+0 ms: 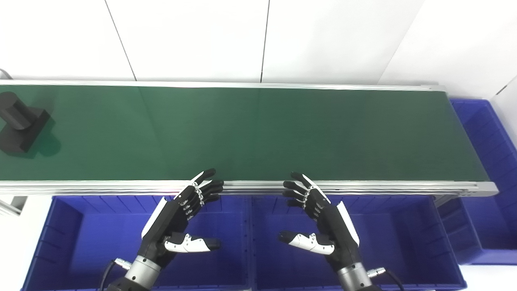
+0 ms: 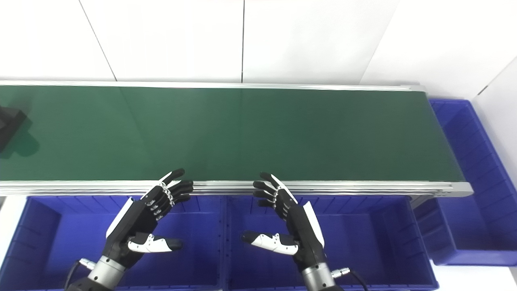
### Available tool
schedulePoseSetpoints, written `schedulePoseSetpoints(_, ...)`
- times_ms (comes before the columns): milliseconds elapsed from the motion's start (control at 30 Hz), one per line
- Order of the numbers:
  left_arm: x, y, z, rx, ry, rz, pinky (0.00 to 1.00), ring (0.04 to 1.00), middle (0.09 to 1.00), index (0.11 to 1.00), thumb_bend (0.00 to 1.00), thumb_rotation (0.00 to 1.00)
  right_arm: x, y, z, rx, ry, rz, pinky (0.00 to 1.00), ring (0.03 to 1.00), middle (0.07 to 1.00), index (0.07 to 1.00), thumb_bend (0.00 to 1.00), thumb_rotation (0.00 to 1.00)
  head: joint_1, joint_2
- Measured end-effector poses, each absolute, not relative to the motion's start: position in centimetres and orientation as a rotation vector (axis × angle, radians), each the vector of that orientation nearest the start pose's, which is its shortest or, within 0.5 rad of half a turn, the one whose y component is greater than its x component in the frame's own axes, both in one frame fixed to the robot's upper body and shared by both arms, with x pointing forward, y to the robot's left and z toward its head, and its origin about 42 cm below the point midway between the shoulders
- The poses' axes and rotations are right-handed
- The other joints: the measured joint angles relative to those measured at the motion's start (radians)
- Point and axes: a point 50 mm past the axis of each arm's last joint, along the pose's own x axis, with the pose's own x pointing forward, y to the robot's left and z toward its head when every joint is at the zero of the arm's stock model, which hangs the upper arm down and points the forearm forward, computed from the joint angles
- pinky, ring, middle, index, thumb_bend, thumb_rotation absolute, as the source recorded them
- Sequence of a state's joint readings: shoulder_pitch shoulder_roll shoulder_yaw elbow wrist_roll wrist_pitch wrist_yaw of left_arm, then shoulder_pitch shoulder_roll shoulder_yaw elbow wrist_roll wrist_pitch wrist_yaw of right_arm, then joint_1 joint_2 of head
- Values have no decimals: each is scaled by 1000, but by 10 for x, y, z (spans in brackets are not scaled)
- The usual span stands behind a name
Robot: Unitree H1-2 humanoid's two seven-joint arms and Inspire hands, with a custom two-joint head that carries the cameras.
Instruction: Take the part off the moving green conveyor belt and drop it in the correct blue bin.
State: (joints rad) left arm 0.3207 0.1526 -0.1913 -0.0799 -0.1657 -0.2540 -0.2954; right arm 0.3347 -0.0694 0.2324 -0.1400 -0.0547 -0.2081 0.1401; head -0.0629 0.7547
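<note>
A black part (image 1: 20, 127), a block with a cylinder standing on it, sits on the green conveyor belt (image 1: 258, 133) at its far left end; in the right eye view only its edge (image 2: 9, 125) shows. My left hand (image 1: 177, 220) is open and empty, held above the left blue bin (image 1: 80, 242) near the belt's front rail. My right hand (image 1: 323, 220) is open and empty above the middle blue bin (image 1: 396, 242). Both hands are far from the part.
A third blue bin (image 1: 490, 161) stands past the belt's right end. The belt's aluminium front rail (image 1: 363, 186) runs just beyond my fingertips. A white wall stands behind the belt.
</note>
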Motion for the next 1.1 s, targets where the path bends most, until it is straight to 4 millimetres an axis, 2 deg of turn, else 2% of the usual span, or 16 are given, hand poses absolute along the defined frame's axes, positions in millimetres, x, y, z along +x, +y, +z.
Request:
schedulePoseSetpoints(367, 165, 209, 61, -64, -2, -401, 833, 840, 840, 907, 922, 261, 166, -177, 71, -59, -13, 307, 731, 789, 826, 893, 792, 363, 11, -5)
schedulePoseSetpoints(467, 165, 208, 61, -68, -3, -400, 834, 838, 838, 905, 926, 255, 166, -178, 70, -58, -10, 306, 732, 791, 827, 895, 791, 364, 32, -17)
schedulePoseSetpoints(500, 165, 207, 61, -71, -2, -399, 837, 835, 833, 904, 928, 255, 166, -178, 69, -58, -7, 305, 734, 790, 827, 896, 790, 366, 67, -31)
schedulePoseSetpoints(567, 165, 204, 59, -80, 1, -397, 836, 829, 825, 900, 936, 258, 165, -179, 67, -57, -3, 304, 732, 791, 828, 898, 785, 371, 93, -40)
schedulePoseSetpoints(633, 165, 201, 56, -86, 10, -396, 834, 827, 823, 900, 937, 259, 165, -181, 65, -56, -4, 304, 737, 795, 831, 902, 781, 373, 97, -41)
schedulePoseSetpoints(700, 164, 200, 55, -87, 13, -398, 828, 828, 827, 900, 935, 252, 165, -182, 65, -50, -4, 304, 739, 795, 831, 904, 775, 370, 149, -64)
schedulePoseSetpoints(800, 165, 198, 55, -85, 10, -401, 816, 829, 831, 902, 927, 235, 165, -186, 64, -54, -10, 301, 744, 796, 832, 906, 769, 366, 184, -83)
schedulePoseSetpoints(833, 166, 197, 55, -81, 10, -404, 814, 827, 831, 901, 926, 230, 165, -187, 63, -53, -11, 300, 747, 799, 834, 908, 766, 366, 218, -104)
schedulePoseSetpoints(867, 166, 195, 54, -80, 9, -406, 814, 826, 830, 901, 925, 229, 165, -188, 62, -53, -10, 300, 749, 799, 835, 909, 765, 367, 218, -104)
schedulePoseSetpoints(900, 166, 192, 53, -83, 10, -407, 812, 820, 824, 895, 927, 223, 165, -189, 60, -52, -7, 299, 754, 803, 838, 910, 757, 360, 253, -127)
schedulePoseSetpoints(967, 166, 188, 49, -83, 16, -403, 807, 816, 819, 889, 932, 221, 164, -192, 57, -50, -9, 297, 757, 805, 841, 913, 748, 352, 261, -130)
schedulePoseSetpoints(1033, 165, 185, 45, -84, 18, -400, 796, 810, 815, 882, 947, 230, 164, -195, 54, -47, -9, 298, 764, 811, 847, 919, 738, 355, 316, -179)
schedulePoseSetpoints(1100, 165, 179, 42, -85, 23, -403, 791, 806, 810, 876, 964, 228, 164, -197, 49, -43, 1, 298, 769, 817, 851, 925, 737, 367, 333, -199)
